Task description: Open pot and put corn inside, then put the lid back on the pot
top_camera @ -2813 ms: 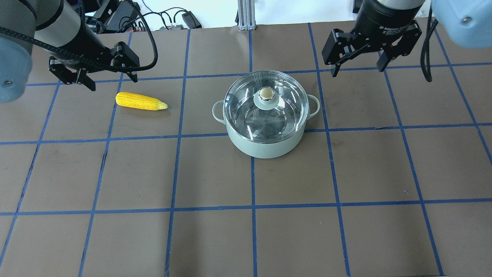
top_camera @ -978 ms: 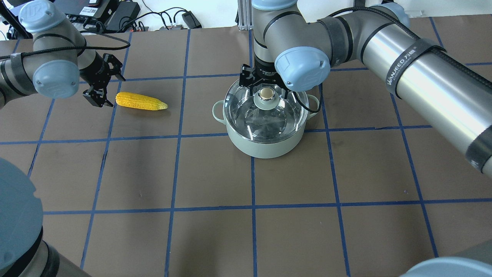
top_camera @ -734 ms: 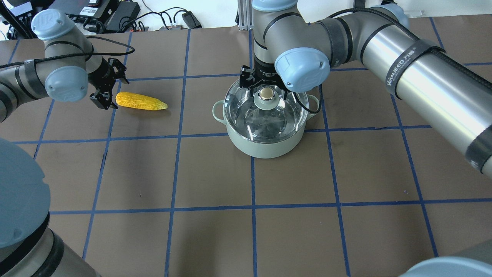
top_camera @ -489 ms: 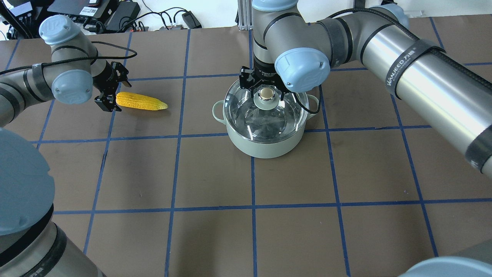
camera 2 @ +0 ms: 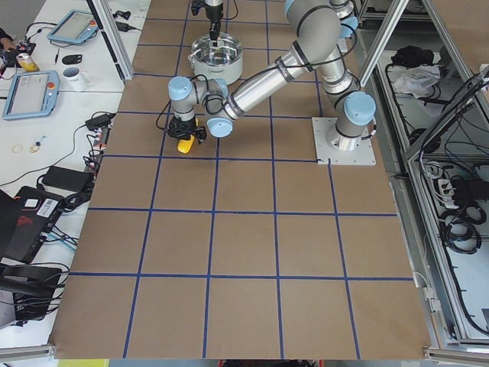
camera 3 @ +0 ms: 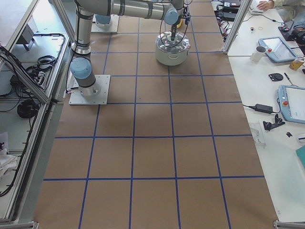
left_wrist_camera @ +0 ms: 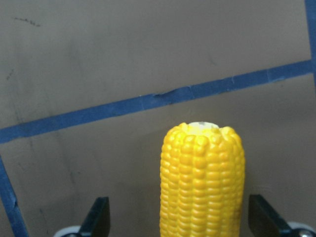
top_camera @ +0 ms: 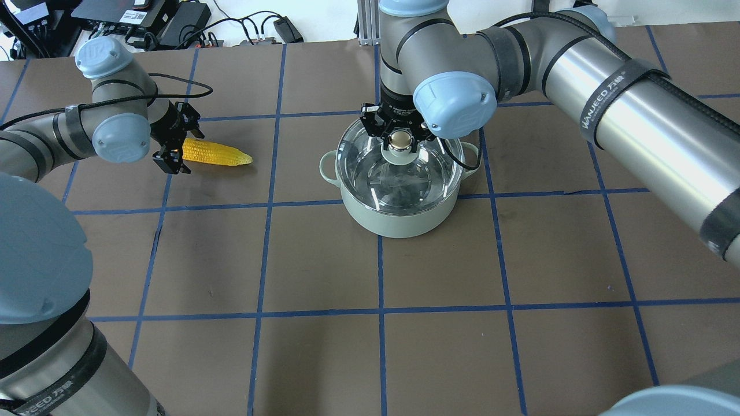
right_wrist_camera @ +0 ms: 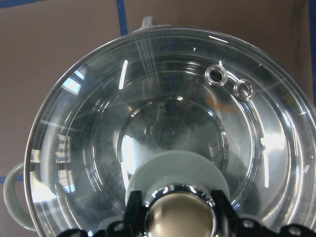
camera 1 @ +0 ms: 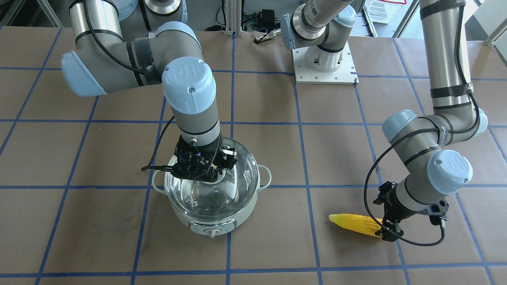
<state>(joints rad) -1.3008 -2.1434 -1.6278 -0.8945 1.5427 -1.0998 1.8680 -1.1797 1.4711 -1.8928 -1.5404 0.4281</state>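
The mint-green pot (top_camera: 399, 216) stands mid-table with the glass lid (top_camera: 416, 173) on it. My right gripper (top_camera: 399, 138) is over the lid, its fingers shut on the shiny knob (right_wrist_camera: 180, 215); the lid rests on the rim. The yellow corn (top_camera: 218, 154) lies on the table to the pot's left. My left gripper (top_camera: 176, 151) is open and straddles the corn's blunt end. In the left wrist view the corn (left_wrist_camera: 202, 177) sits between the fingers (left_wrist_camera: 98, 217) with gaps on both sides. In the front view the corn (camera 1: 354, 224) lies at the left gripper (camera 1: 390, 228).
Brown paper with blue tape lines covers the table (top_camera: 324, 346). The left arm's white base plate (camera 1: 324, 67) is at the back. Cables and power bricks (top_camera: 173, 23) lie beyond the far edge. Side benches hold tablets and a mug (camera 2: 75, 75).
My left gripper has come down until its open fingers straddle the corn's blunt end. My right gripper has come down over the lid and closed on the knob.
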